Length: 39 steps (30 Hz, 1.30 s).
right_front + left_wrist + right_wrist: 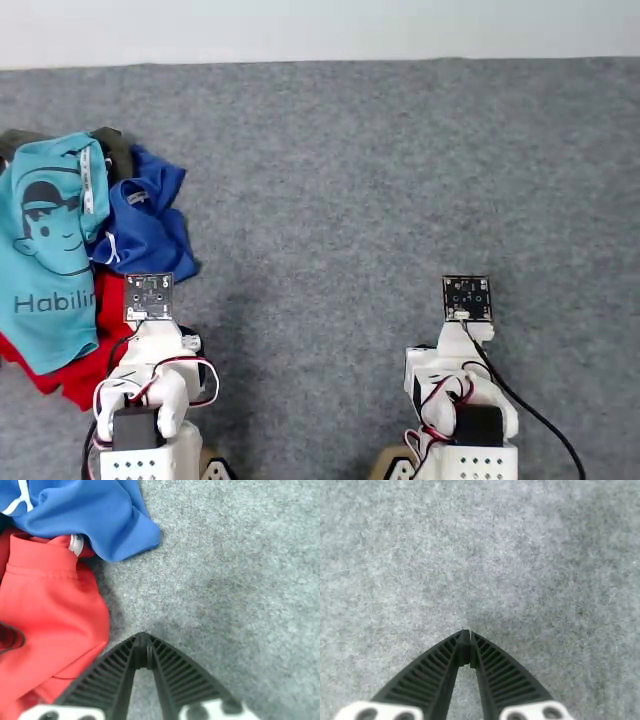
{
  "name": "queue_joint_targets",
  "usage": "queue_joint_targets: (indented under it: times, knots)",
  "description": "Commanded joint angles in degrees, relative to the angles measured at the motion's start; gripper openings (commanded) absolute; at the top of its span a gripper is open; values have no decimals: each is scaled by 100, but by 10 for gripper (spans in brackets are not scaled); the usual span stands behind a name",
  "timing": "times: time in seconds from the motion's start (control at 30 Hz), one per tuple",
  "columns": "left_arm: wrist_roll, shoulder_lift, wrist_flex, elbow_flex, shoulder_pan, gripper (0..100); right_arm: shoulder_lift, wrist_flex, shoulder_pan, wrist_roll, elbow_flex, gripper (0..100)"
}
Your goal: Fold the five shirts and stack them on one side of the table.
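A heap of unfolded shirts lies at the table's left side. A teal shirt [50, 250] with a cartoon face lies on top, a blue shirt [150, 225] beside it, a red shirt [85, 365] underneath and a dark shirt [115, 145] at the back. My left gripper [145, 645] is shut and empty over the grey carpet, just beside the red shirt [45, 615] and the blue shirt [95, 515]. The left arm [150, 300] sits at the pile's right edge. My right gripper [466, 640] is shut and empty above bare carpet, on the right arm [466, 300].
Grey carpet [380, 180] covers the whole table, with wide free room in the middle and on the right. A pale wall runs along the far edge. Both arm bases stand at the near edge.
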Motion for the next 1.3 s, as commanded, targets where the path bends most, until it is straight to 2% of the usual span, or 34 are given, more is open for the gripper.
queue_joint_targets:
  times: [0.0, 0.33, 0.5, 0.73, 0.9, 1.27]
  knots:
    - [53, -62, 18, -31, 26, 2, -75, 48, 31, -44, 88, 13]
    - [79, -70, 0, -31, 44, 2, -75, 48, 31, -44, 88, 13]
    - [35, -70, -26, -57, 404, 2, -75, 48, 31, -44, 88, 13]
    - [26, -70, -932, -391, 387, 2, -75, 48, 31, -44, 88, 13]
    - [35, -62, -1345, -1024, 369, 2, -75, 48, 31, -44, 88, 13]
    - [35, 185, -1336, -2457, 369, 2, -75, 48, 31, -44, 88, 13]
